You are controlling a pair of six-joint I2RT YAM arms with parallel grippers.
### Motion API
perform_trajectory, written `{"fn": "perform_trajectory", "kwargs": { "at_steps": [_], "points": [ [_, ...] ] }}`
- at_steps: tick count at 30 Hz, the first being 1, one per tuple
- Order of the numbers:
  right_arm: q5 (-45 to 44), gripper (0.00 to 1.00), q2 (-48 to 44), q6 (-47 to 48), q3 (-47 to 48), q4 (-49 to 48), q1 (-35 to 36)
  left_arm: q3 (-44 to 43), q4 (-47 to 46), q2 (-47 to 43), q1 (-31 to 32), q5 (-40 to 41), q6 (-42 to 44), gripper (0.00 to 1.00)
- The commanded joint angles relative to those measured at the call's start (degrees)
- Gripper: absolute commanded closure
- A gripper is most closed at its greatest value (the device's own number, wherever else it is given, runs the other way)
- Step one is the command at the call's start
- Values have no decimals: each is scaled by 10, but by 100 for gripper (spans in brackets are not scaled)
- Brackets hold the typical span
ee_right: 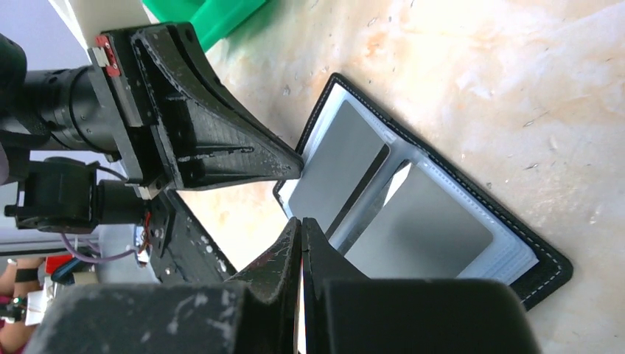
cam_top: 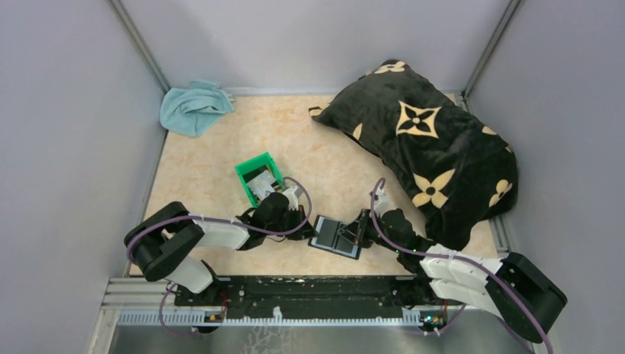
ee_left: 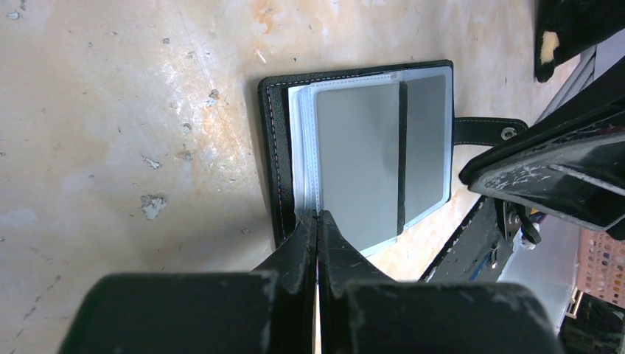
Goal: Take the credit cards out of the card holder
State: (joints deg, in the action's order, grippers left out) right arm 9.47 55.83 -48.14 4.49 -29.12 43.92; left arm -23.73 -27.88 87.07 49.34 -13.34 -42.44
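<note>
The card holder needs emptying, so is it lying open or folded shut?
Open: the card holder lies spread flat, both its grey sleeved halves facing up in every view.

Overhead wide, wrists close, sharing card holder [ee_left: 361, 147]

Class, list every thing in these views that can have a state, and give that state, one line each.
Holder: open, lying flat, clear sleeves facing up.
Left gripper: fingers shut, tips at the holder's near edge.
Right gripper: fingers shut, tips over the holder.
Bin: upright, pale items inside.
Cloth: crumpled.
Pillow: lying slumped at the far right.
</note>
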Motion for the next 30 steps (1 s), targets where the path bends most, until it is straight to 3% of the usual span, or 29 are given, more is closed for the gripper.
{"fn": "perform_trajectory", "kwargs": {
  "at_steps": [1,2,4,5,7,30],
  "points": [
    [-6,100,-21,9,0,24,-11,-1,28,14,-1,2,4,100],
    [-5,93,-16,10,1,25,-11,0,28,13,-1,1,3,100],
    [0,69,2,9,2,15,-11,0,27,12,-1,2,2,100],
    [3,62,14,7,2,7,-11,0,26,11,0,1,1,100],
    [12,57,39,1,-2,-18,-10,1,25,11,-1,0,0,100],
    [65,63,203,-36,9,-219,-11,-1,22,22,0,-10,-6,100]
  ]
}}
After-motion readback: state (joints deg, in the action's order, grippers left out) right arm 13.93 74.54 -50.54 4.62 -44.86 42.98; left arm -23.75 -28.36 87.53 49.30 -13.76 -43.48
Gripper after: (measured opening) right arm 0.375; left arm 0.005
